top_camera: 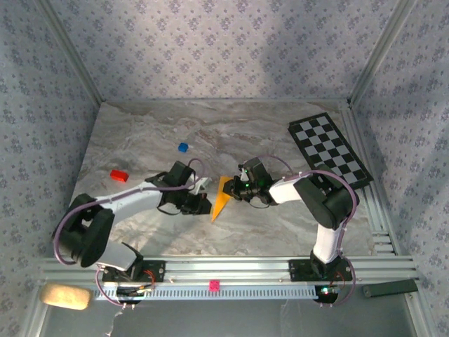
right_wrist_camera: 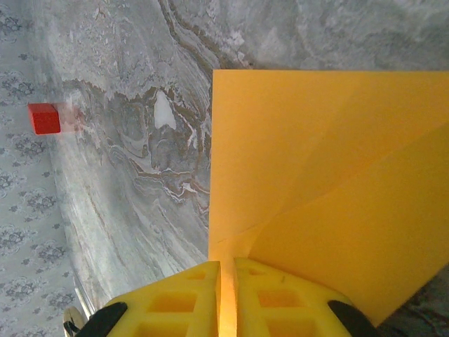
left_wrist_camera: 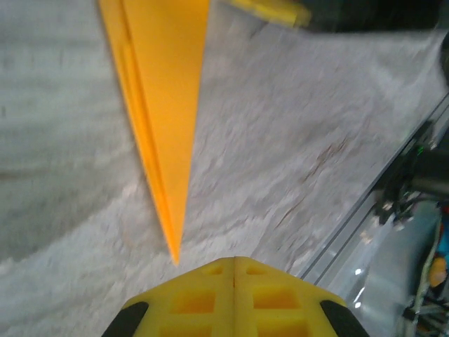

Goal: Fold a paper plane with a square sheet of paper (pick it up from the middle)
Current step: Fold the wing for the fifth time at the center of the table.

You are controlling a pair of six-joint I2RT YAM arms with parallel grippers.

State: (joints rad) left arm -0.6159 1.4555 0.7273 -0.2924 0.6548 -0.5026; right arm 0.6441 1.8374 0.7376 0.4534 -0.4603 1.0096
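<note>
Both arms are wearing white shells over black joints. The left arm [top_camera: 130, 200] is trailing a lilac cable [top_camera: 62, 235] looping at nine o'clock; the left gripper [left_wrist_camera: 235, 261] is showing yellow, square-pocketed fingers [left_wrist_camera: 193, 302].

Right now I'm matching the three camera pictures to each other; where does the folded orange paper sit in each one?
Top view: paper, a narrow wedge at mid-table.
Left wrist: paper upper left, tip pointing down toward the left gripper.
Right wrist: paper across the right half, its edge under the right gripper.
Shared landmark: the marble table under it.
</note>
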